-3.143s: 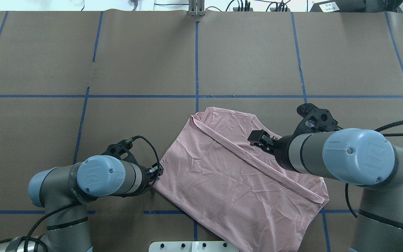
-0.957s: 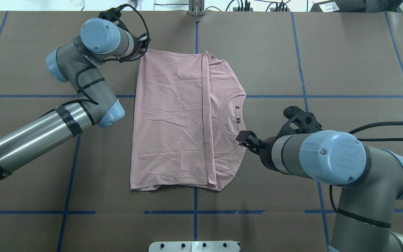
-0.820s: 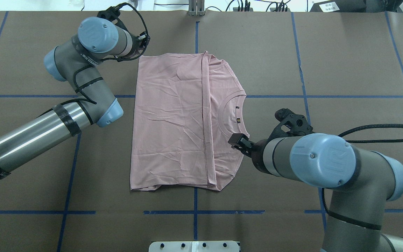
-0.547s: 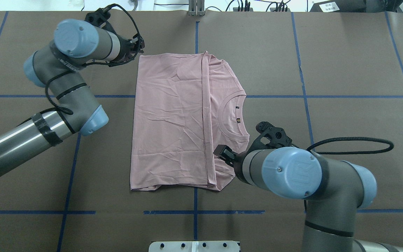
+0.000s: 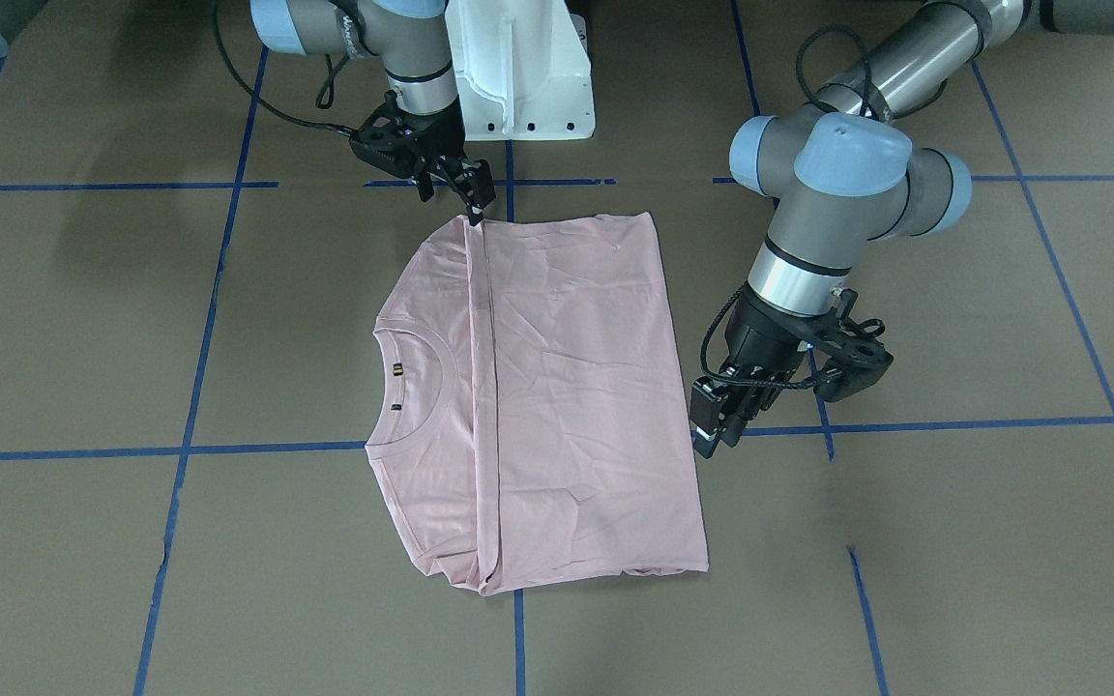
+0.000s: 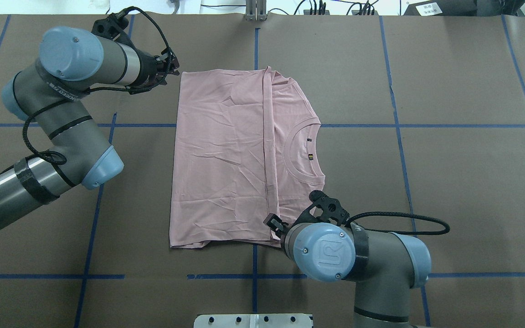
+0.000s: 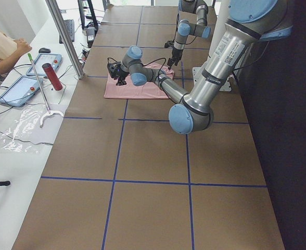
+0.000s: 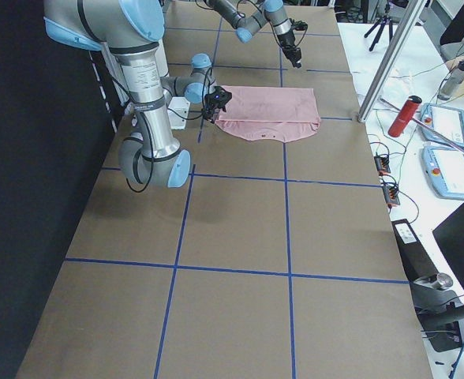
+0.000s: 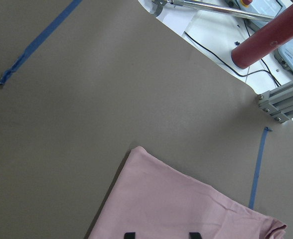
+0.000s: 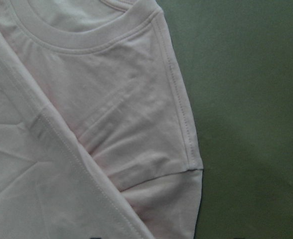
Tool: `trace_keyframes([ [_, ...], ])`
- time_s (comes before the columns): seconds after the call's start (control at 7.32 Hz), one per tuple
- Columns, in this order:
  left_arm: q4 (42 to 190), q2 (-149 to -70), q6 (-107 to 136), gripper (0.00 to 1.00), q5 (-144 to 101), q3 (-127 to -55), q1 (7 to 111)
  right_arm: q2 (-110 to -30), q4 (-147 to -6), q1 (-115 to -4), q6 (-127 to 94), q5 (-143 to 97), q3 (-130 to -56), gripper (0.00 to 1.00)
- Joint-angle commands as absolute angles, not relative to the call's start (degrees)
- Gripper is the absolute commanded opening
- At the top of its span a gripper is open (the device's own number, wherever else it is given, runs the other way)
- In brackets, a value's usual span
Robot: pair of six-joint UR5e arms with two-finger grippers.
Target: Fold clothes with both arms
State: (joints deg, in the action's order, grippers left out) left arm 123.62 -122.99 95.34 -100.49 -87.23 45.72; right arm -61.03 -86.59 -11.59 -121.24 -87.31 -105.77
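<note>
T-shirt (image 6: 226,159) is plain pale pink, with tiny dark marks by the collar (image 6: 288,150). Bench (image 6: 449,91) is dull brown with a blue tape grid. Left arm (image 6: 62,118) and right arm (image 6: 381,264): grey-silver, light blue joint caps.

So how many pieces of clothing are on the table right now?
1. The pink T-shirt lies flat mid-table, partly folded, left gripper beside its far corner, right gripper at its near edge. None looks hidden.

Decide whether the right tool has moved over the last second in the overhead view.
Yes. The right tool slid down and left in that view, from beside the collar to the fold at the T-shirt's near edge.
</note>
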Motion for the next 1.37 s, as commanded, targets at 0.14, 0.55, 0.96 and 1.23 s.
trace_keyframes([
  [0.14, 123.49, -122.7, 95.54, 0.47, -100.55, -87.98, 45.7, -59.59, -86.57, -11.43, -121.82, -87.28, -103.54, 0.83],
  [0.55, 122.61, -122.61, 95.62, 0.47, -100.55, -88.85, 45.7, -59.85, -86.75, -11.43, -121.73, -87.36, -103.27, 0.73],
  [0.96, 122.61, -122.61, 95.54, 0.47, -100.55, -88.86, 45.7, -59.85, -86.75, -11.43, -121.64, -87.54, -102.66, 0.66],
  [1.23, 121.74, -122.61, 95.62, 0.47, -100.55, -89.29, 45.7, -59.85, -86.75, -11.43, -121.64, -87.63, -102.39, 0.63],
])
